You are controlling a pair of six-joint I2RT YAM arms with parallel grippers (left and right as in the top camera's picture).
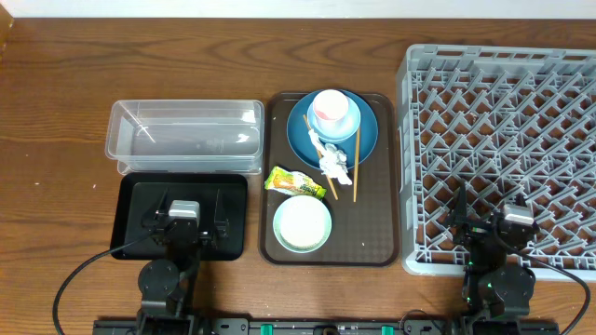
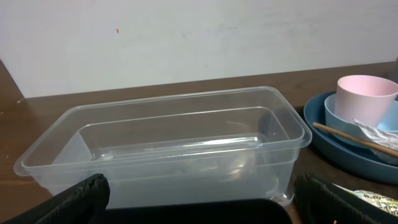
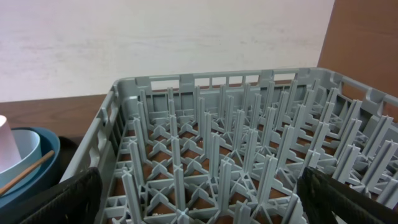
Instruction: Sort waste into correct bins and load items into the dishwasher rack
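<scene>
Wooden counter [image 1: 56, 112], nothing sorted yet: wrapper [image 1: 295, 181], tissue [image 1: 333, 160], plate [image 1: 368, 140] lie on tray [image 1: 372, 223]; rack [image 1: 503, 112] empty; left tool [image 1: 191, 209], right tool [image 1: 491, 219] gape apart.

Dishwasher rack [image 1: 494, 54] cut by right edge; grains perhaps too small.

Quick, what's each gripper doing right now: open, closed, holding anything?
Left gripper: open, holding nothing, above the black tray.
Right gripper: open, holding nothing, above the dishwasher rack.
</scene>
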